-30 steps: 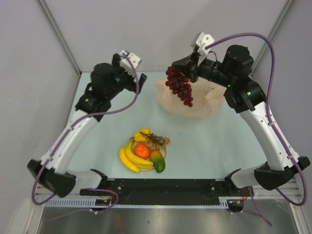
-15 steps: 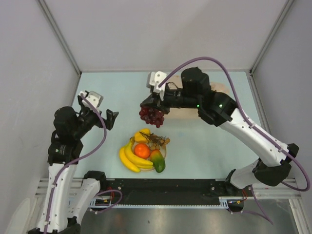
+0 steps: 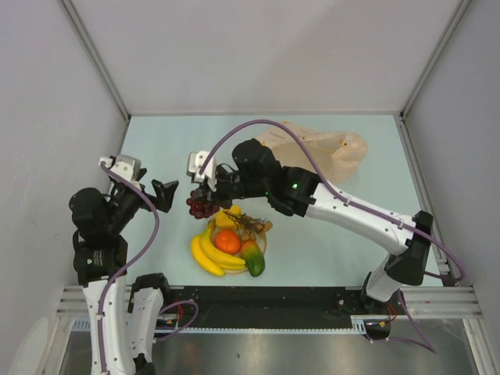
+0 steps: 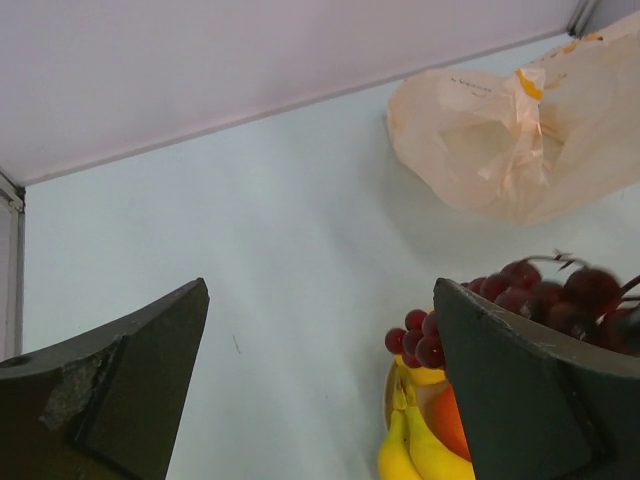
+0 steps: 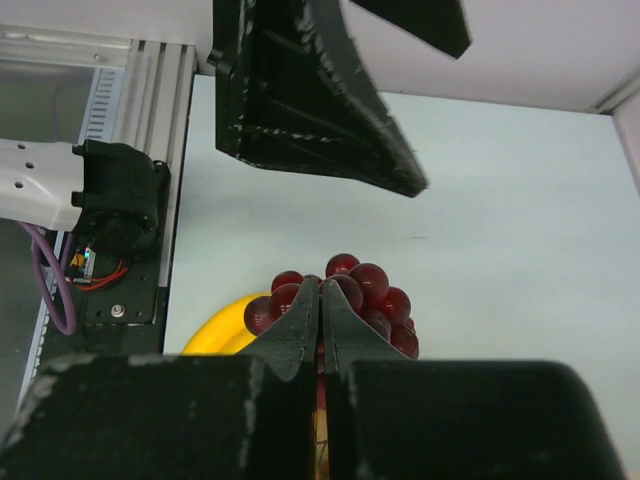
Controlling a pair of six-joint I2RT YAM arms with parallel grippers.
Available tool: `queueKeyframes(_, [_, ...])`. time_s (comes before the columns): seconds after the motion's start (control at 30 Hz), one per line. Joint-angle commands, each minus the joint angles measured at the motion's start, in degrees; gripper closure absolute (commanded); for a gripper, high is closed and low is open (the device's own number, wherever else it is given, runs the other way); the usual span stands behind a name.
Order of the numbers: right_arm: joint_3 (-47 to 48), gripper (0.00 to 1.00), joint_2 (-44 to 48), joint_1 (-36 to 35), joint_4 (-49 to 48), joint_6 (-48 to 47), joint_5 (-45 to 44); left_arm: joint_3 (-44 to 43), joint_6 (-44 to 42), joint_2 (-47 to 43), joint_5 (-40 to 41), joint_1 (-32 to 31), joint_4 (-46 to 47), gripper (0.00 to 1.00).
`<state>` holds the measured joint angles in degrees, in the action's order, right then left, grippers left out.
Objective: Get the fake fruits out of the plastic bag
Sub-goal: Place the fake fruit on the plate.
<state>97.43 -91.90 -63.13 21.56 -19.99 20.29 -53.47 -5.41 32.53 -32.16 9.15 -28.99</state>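
Plastic bag (image 3: 320, 148) lay slack at the table's (image 3: 172, 148) far right corner. Right gripper (image 3: 205, 195), clamped on the grape bunch (image 3: 203, 208) (seemingly the last fruit), hung over the plate (image 3: 266, 231) near the front edge; next: lower, release. Left gripper (image 3: 164, 195) gaped empty.

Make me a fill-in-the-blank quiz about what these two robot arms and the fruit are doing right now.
The right gripper is shut on a bunch of dark red ____.
The left gripper is ____ and holds nothing.
The bananas and the orange lie on a round ____.
Missing words: grapes; open; plate.
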Motion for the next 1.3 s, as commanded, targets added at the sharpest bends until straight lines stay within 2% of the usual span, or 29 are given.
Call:
queueKeyframes(0.0, [3.91,1.0,-4.06,-1.73,-4.86,-1.63,-3.06,0.47,4.18,-2.03,-3.52,3.51,3.68,0.0])
queueKeyframes(0.2, [5.05,1.0,-8.47,-2.52,-6.97,-3.13,-10.53,0.3,4.27,-3.44,-4.31,3.95,3.06,0.0])
queueKeyframes(0.77, [3.91,1.0,-9.44,-3.49,-6.18,-4.71,-10.89,0.91,7.17,-2.3,-7.56,3.95,6.32,0.0])
queueKeyframes(1.27, [-5.66,1.0,-5.84,-3.75,-4.95,-5.06,-10.89,3.11,7.52,-2.56,-7.65,4.04,7.19,0.0])
